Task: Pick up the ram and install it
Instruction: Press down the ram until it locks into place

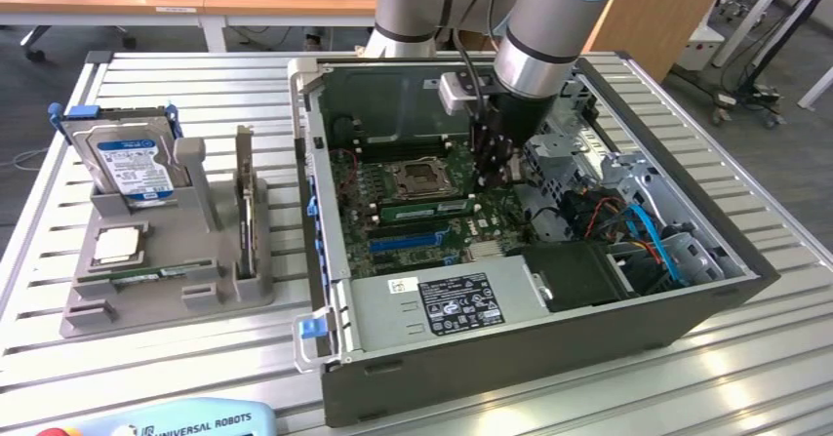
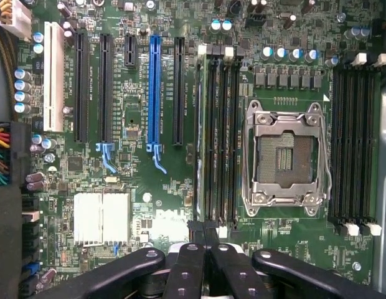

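One ram (image 1: 426, 205) stick sits in a slot on the green motherboard (image 1: 430, 226), just beside the silver processor socket (image 1: 423, 175). In the wrist view this ram (image 2: 210, 137) stands in the row of black memory slots (image 2: 219, 137) next to the processor socket (image 2: 282, 156).

The claw (image 1: 495, 175) is down inside the open computer case (image 1: 521, 348), right above that end of the motherboard. In the wrist view the claw (image 2: 203, 233) has its black fingers (image 2: 188, 271) pressed together, and the tips sit at the end of the ram slots. The claw holds nothing that can be seen between the fingers.

Another ram (image 1: 136, 277) stick lies flat in a grey holder (image 1: 170, 290) on the tabletop (image 1: 39, 358), well apart from the case, on the exterior view's left. The same holder carries a square silver processor chip (image 1: 115, 246) and a blue-labelled hard drive (image 1: 127, 163) that stands upright.

Inside the case, a grey power supply box (image 1: 443, 304) with a sticker lies near the front, and blue and orange cables (image 1: 651, 236) run on the exterior view's right.
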